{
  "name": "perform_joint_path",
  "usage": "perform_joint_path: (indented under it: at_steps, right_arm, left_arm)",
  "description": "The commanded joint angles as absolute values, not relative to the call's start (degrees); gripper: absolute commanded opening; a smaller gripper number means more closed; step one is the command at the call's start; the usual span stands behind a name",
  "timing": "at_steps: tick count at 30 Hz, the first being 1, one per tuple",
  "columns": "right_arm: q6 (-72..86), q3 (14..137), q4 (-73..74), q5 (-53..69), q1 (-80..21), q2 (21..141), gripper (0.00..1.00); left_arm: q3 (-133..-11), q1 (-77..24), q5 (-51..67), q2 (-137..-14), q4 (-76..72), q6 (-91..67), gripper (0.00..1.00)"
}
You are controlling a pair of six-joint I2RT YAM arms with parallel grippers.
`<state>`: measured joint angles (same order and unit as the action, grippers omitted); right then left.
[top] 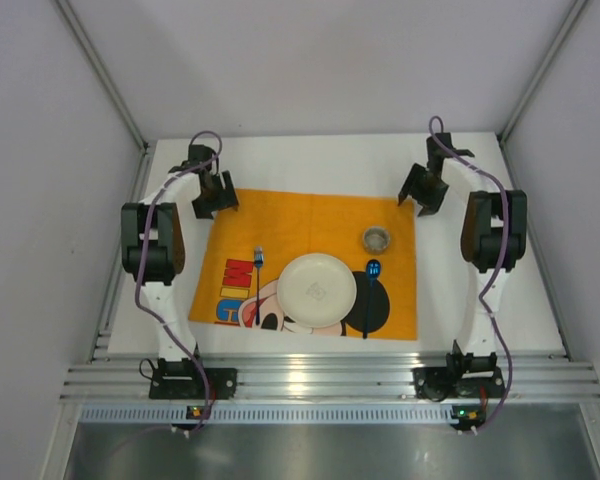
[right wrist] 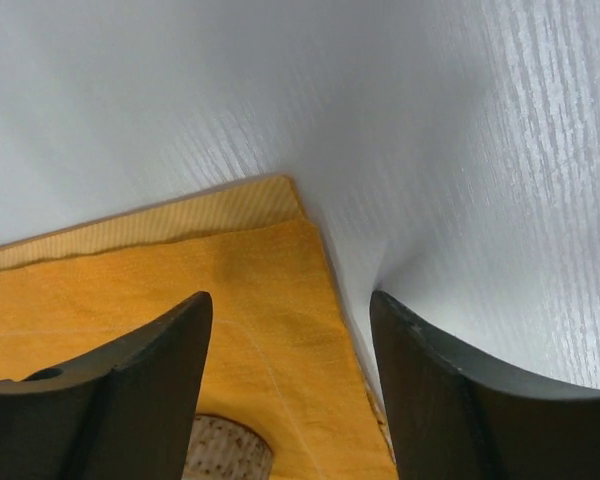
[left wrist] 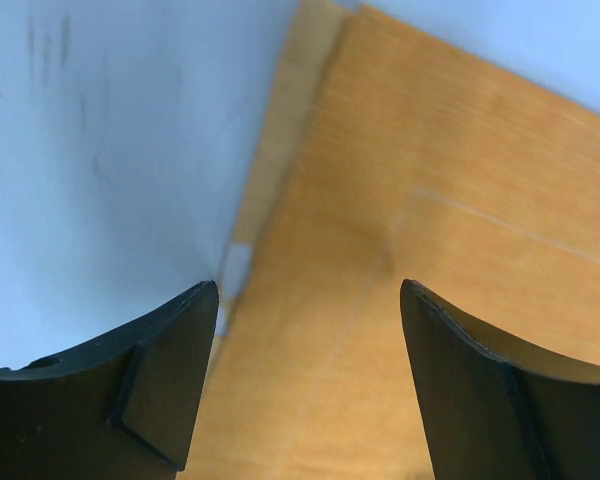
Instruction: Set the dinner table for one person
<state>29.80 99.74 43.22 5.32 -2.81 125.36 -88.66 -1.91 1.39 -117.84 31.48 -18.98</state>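
Your surface (top: 310, 160) is a broad, matte white rectangle under the woven orange placemat (top: 310, 215). Your left fingers (top: 217, 204) and right fingers (top: 424, 196) stand parted, grasping nothing, over its far corners.

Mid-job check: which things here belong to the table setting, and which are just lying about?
Job: dinner table, orange placemat, plate, left utensil, right utensil, small cup.
Lying about: nothing loose; only the aluminium rail, a fixture.

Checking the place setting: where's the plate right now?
Top view: the plate lies on the placemat, central and toward its near edge; the cup stands just behind it to the right.
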Motion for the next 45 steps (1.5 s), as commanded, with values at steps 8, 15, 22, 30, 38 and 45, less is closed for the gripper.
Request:
perform_joint_path:
  at_steps: [8,15,22,30,38,45]
  right_arm:
    - [29.4,102.4,43.2,9.8,-4.6,131.3,0.23]
    - [30.2,111.3,44.2,10.0,-4.3,136.0,0.0]
    - [32.8,132.8,49.0,10.0,-1.5,144.0,0.0]
    - [34.3,138.4,48.6,8.4,1.3,147.5,0.0]
    - [34.4,138.3,42.7,11.7,2.3,146.3,0.17]
    - [33.3,134.5,37.4,12.9,2.2,135.5,0.95]
  left_arm:
    - [-105.2,-0.4,2.0,-131.2,36.1,-16.2,0.6]
    - [-105.0,-0.4,7.4,-132.4,35.4,-17.6,0.0]
    - [-112.0,-0.4,5.7,-133.8,35.4,-19.8,0.0]
    - [-122.3,1.0,1.7,-137.7,36.4,-22.4,0.0]
    - [-123.6,1.6,1.1,-136.8,36.8,-24.2,0.25]
    - [-116.7,1.5,-1.3,-128.0,36.5,-24.0,0.69]
